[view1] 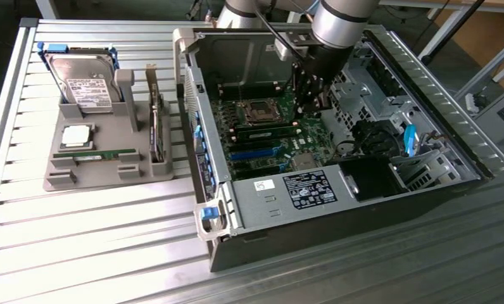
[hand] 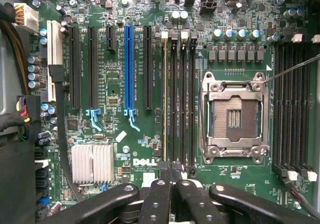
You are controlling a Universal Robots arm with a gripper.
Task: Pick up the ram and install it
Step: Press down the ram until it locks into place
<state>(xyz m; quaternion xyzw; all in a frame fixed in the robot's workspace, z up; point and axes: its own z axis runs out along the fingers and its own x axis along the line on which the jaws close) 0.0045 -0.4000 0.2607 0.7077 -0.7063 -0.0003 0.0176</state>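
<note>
Computer case is what you see lying open on the slatted metal table, with the arm reaching down into it. Your gripper hangs over the motherboard, just beside the empty processor socket. From the wrist camera you can see the gripper with its jaws brought fully together and nothing clamped between them. Its tips sit at one end of the bank of memory slots.

You will find the ram standing on edge in the slot of that bank farthest from the processor socket, on the side towards the long blue slot; the three dark slots beside it are bare. In the exterior view the ram shows as a green strip between the socket and the blue slots.

Well apart, at the exterior view's left, a grey holder carries a hard drive, a square silver chip and another green stick.
</note>
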